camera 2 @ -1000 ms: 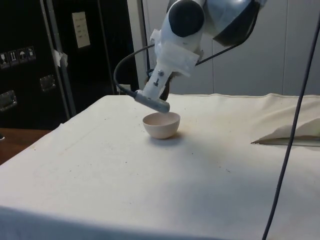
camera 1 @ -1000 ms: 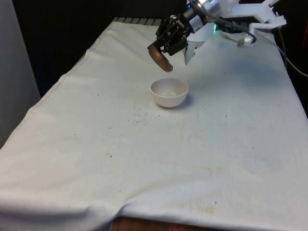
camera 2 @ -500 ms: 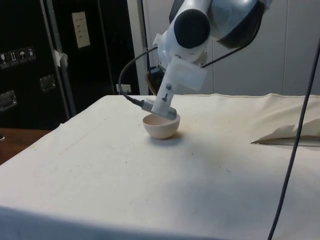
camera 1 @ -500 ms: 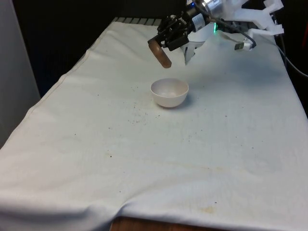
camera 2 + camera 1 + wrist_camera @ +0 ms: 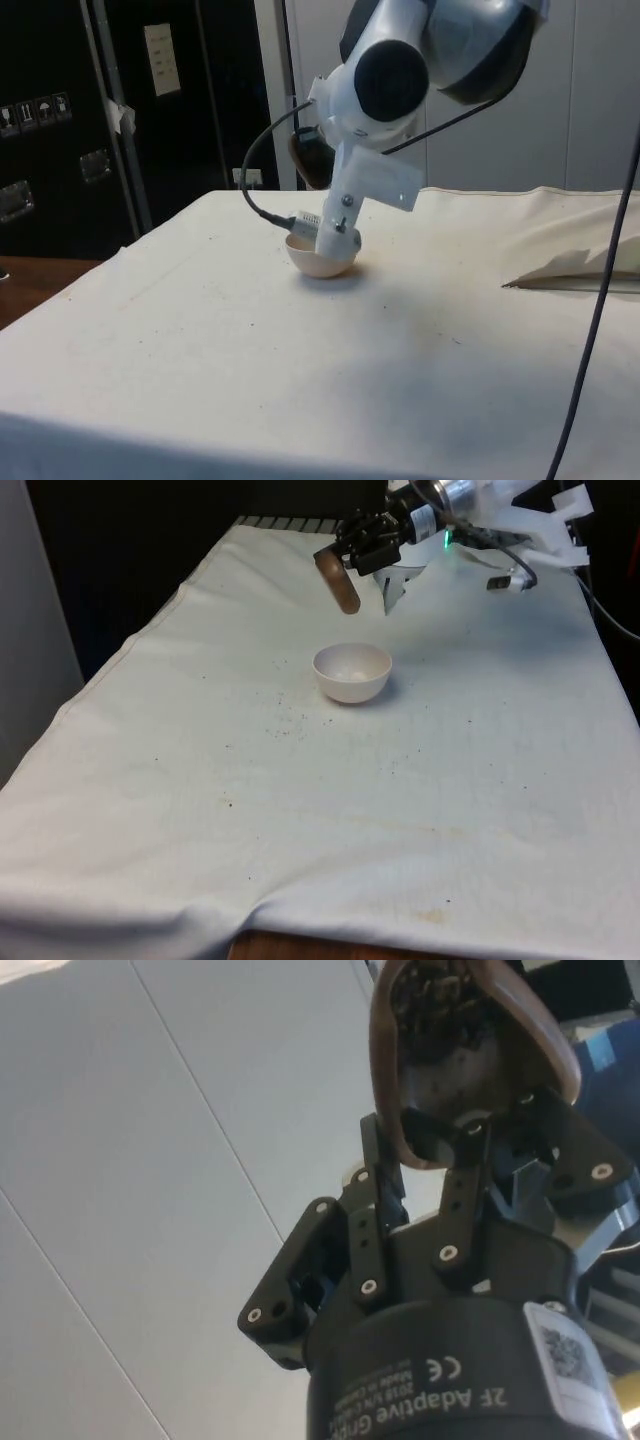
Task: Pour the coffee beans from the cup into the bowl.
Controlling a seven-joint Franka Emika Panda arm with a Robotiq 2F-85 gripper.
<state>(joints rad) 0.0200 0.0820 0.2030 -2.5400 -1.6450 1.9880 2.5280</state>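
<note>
A white bowl [image 5: 351, 672] stands on the cloth near the table's middle; its inside looks pale. The brown cup [image 5: 337, 580] hangs tilted in the air above the bowl's far rim, slightly toward the front view's left. My gripper [image 5: 354, 556] is shut on the cup's rim. In the wrist view the fingers [image 5: 466, 1165] pinch the cup wall, and dark coffee beans [image 5: 432, 990] lie inside the cup [image 5: 400, 1110]. From the side, the cup [image 5: 303, 160] shows behind the arm, and the bowl [image 5: 318, 264] is partly covered by the wrist bracket.
Dark specks [image 5: 285, 718] dot the cloth on the front view's left of the bowl. A folded ridge of cloth [image 5: 575, 268] lies on the side view's right. A black cable [image 5: 262, 205] loops from the wrist down toward the bowl.
The gripper has lifted the cup a little higher above the bowl and turned it, so the cup now hangs more upright. The bowl has not moved.
</note>
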